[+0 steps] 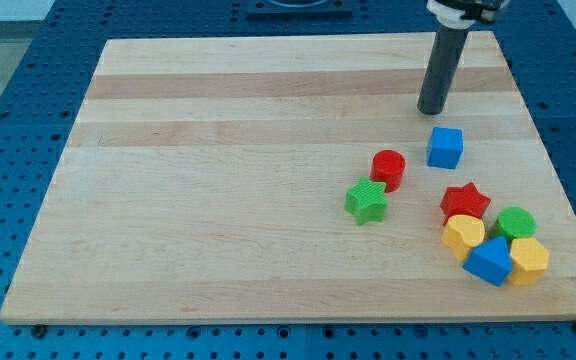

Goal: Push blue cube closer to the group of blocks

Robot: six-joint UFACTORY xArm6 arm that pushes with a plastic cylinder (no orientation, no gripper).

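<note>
The blue cube [445,147] sits on the wooden board [218,180] at the view's right, apart from the others. My tip [431,111] rests on the board just above it, slightly to its left, with a small gap. Below the cube lies a tight group: a red star [464,201], a yellow heart [463,233], a green cylinder [516,224], a blue block [488,262] and a yellow hexagonal block [528,260]. A red cylinder [389,169] and a green star [367,201] sit together left of the cube.
The board lies on a blue perforated table [8,120]. The board's right edge [553,180] runs close to the group of blocks.
</note>
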